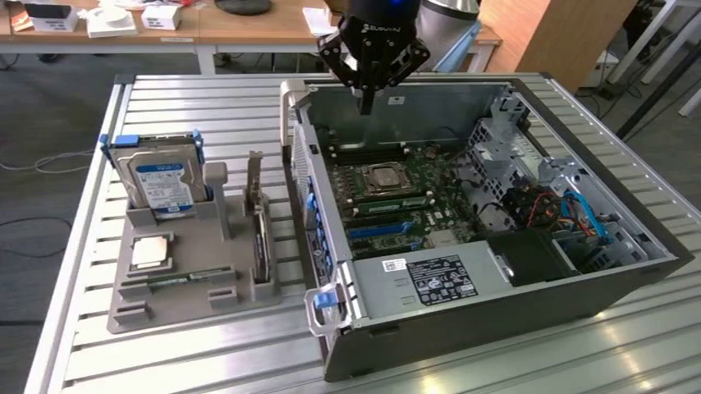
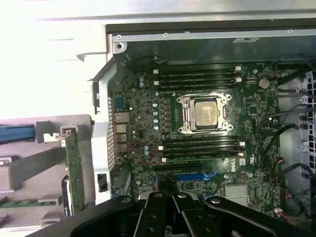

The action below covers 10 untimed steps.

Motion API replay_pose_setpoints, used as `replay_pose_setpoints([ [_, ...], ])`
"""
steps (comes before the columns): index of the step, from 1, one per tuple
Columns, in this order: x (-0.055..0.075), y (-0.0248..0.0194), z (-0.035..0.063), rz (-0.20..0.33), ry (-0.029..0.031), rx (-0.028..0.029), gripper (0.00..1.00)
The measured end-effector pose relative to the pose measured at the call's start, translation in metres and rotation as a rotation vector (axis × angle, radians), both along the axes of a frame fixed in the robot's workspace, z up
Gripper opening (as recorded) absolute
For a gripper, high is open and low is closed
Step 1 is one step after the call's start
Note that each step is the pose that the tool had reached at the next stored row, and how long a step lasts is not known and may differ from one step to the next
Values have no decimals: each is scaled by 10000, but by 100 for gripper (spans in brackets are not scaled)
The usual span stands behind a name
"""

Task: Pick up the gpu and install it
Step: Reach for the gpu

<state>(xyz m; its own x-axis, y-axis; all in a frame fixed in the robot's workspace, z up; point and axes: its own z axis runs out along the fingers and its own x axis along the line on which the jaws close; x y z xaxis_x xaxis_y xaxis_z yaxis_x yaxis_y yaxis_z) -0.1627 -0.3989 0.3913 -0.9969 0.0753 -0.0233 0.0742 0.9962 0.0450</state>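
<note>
Exterior view: pincer (image 1: 366, 103) closed, empty, over case (image 1: 493, 316); gpu (image 1: 256, 197) upright in rack (image 1: 164, 310) near hard drive (image 1: 159, 182).

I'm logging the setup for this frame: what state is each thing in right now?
gripper: shut, holding nothing, above the open case.
gpu: standing on edge in the grey holder, untouched.
hard drive: upright in the holder.
computer case: lying on its side, open, motherboard exposed.
processor socket: chip seated.

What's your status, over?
End effector shut, empty, above open computer case. Gpu upright in grey holder beside case, untouched. Nothing seen blocking it.
</note>
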Motion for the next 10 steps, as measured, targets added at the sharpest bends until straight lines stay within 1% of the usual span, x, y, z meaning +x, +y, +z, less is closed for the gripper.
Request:
replay_pose_setpoints([
  [6,-168,0,-8,0,0,-1,11],
  [10,-311,0,-17,1,0,-5,11],
])
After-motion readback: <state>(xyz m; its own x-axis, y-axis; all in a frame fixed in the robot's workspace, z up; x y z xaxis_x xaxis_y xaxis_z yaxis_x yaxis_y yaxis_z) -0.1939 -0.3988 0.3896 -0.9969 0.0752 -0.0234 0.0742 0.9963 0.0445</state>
